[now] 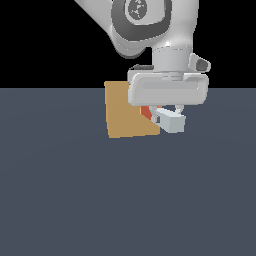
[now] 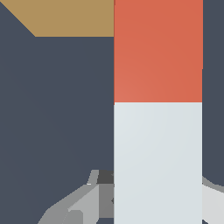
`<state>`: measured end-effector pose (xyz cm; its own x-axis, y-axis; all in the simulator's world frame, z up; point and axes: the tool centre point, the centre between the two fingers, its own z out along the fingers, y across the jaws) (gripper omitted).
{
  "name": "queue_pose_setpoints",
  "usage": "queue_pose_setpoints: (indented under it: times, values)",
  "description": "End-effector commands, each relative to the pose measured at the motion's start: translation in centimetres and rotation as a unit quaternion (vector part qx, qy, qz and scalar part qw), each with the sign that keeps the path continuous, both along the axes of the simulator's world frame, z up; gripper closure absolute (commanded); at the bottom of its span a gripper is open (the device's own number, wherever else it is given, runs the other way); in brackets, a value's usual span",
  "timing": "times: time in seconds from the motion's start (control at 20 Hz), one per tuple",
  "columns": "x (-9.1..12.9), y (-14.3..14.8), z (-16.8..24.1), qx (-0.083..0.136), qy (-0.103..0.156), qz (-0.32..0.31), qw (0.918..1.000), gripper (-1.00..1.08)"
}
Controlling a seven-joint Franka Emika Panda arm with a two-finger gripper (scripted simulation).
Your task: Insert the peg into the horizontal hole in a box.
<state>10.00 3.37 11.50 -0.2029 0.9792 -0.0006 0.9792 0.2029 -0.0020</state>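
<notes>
Dark floor [image 1: 125, 200]; pincer [image 1: 167, 112] grasping peg [image 1: 167, 120], red end at box [image 1: 125, 115].

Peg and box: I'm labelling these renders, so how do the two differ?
The peg is half red-orange, half pale grey-white; the box is plain tan. The peg is a slim bar; the box is a broad block. The peg sits in the gripper; the box rests on the floor. Both are flat-faced.

peg [image 1: 167, 120] just beside box [image 1: 124, 110]
</notes>
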Motion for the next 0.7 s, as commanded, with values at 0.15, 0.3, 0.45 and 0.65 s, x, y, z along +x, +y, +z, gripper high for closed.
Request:
queue_pose_setpoints:
  times: [0.15, 0.3, 0.45, 0.65]
  values:
    - [0.0, 0.2, 0.0, 0.0, 0.0, 0.0, 1.0, 1.08]
    - [-0.3, 1.1, 0.0, 0.0, 0.0, 0.0, 1.0, 1.08]
    - [-0.7, 2.8, 0.1, 0.0, -0.001, 0.0, 1.0, 1.08]
    - [-1.4, 6.3, 0.2, 0.0, -0.001, 0.0, 1.0, 1.08]
